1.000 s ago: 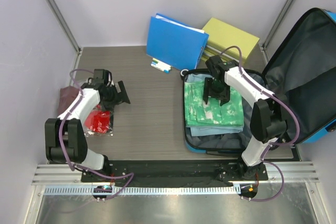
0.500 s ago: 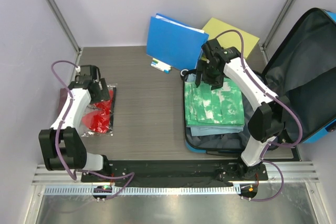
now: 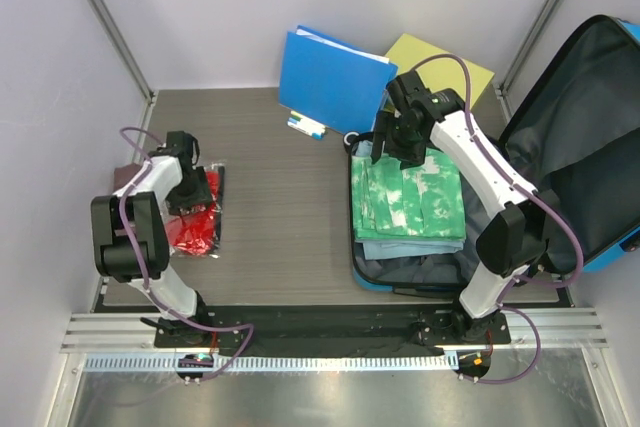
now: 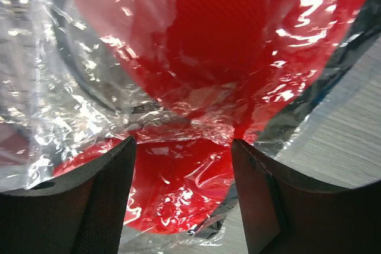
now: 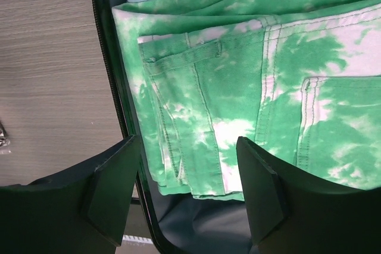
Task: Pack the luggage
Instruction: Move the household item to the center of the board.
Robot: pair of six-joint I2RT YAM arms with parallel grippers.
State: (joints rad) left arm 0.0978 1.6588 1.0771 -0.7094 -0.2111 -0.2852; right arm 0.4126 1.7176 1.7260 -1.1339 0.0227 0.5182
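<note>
**Luggage open on the right, lengthwise near to far, right pincer above its far end**

On the far left, my left pincer [image 4: 181, 144] points down onto a red packet in clear plastic [image 3: 192, 232] lying on the counter [image 3: 280, 217]. In the left wrist view the jaws stand partly apart with the crinkled wrap and red contents bulging between them. I cannot tell whether the pads actually press the plastic.

At the back middle a blue folder [image 3: 330, 77] leans up, and a yellow-green box [image 3: 445, 67] sits just to its right.

The luggage [image 3: 580, 127] takes up the right side of the counter, well apart from the left pincer. It lies open, with its long axis running from the near edge toward the back wall. The shallow half is flat with its opening facing up. The lid is swung out to the right and tilted up, its dark grey lining turned toward the arms and a blue edge showing on its right side.

Inside the flat half, folded green-and-white mottled jeans [image 3: 410, 197] lie on top of a light blue garment [image 3: 400, 247].

My right pincer [image 5: 187, 144] hangs over the far left part of that flat half, above the jeans near the zip edge. Its jaws are wide and hold nothing, and the luggage lies directly beneath and to the right of it.
</note>
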